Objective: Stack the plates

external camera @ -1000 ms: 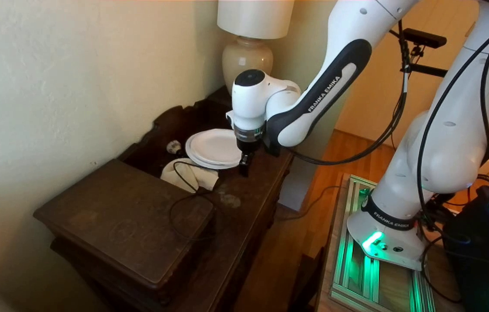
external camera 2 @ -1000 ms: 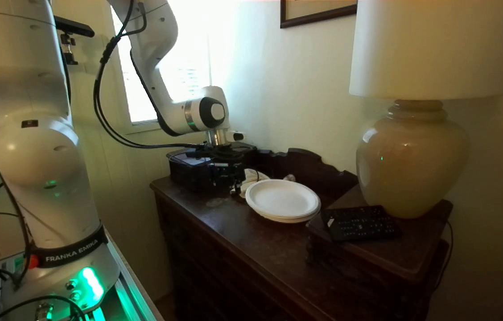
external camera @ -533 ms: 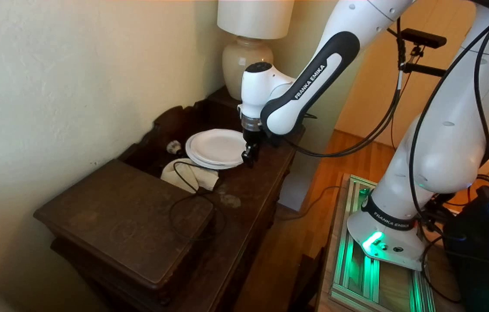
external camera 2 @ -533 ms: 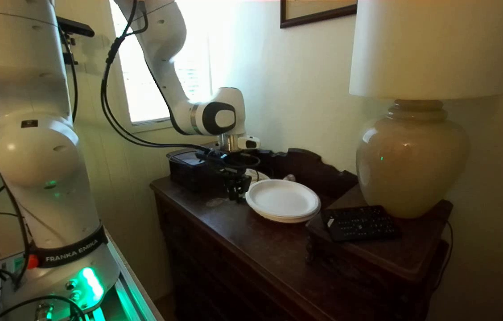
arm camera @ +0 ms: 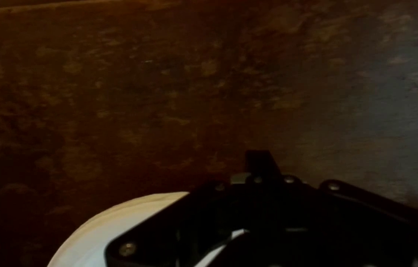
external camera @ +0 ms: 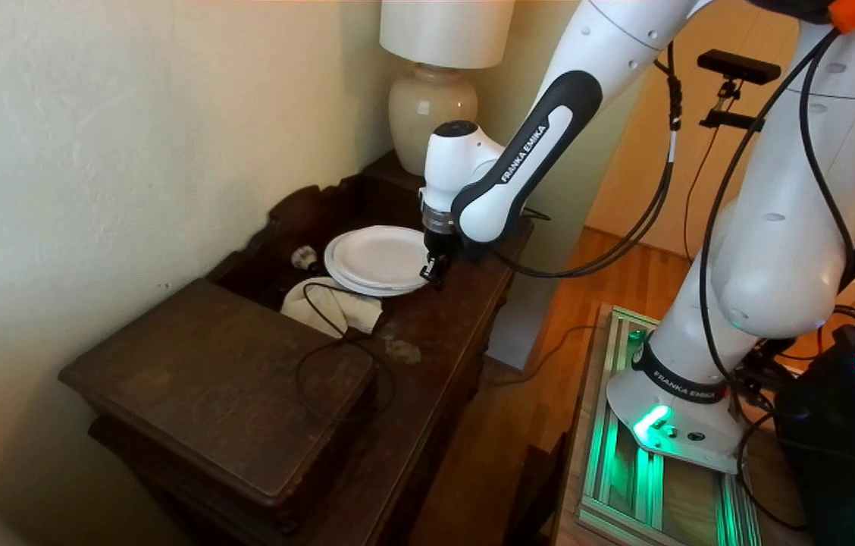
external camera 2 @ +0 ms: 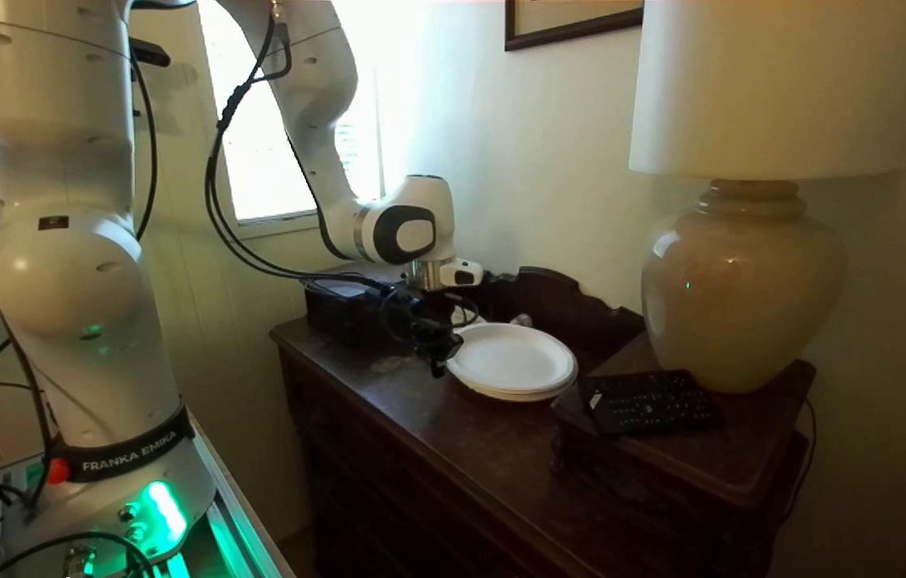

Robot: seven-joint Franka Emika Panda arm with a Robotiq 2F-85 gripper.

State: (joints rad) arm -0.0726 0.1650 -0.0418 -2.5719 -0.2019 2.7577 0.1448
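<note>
my fingers (arm camera: 262, 167) point down over the desk (external camera 2: 437, 417), and in the dark, blurred wrist view their tips look pressed together. the plates (external camera: 380, 256) sit on the desk already stacked, white, round and shallow, one lying on top of another with the rims a little out of line; i cannot count them for sure. in both exterior views i am right at their edge, on the side toward the front of the desk, but i cannot tell whether i touch the rim. in the wrist view a pale arc of that rim shows at the lower left, much of the rest hidden behind me. a cream cloth (external camera: 333, 305) lies just beside the plates, on the side away from the lamp (external camera 2: 742, 297). the lamp stands on a raised end (external camera 2: 742, 449) of the desk, and at its foot, in an exterior view, lies a flat black thing (external camera 2: 650, 403) like a keypad.
</note>
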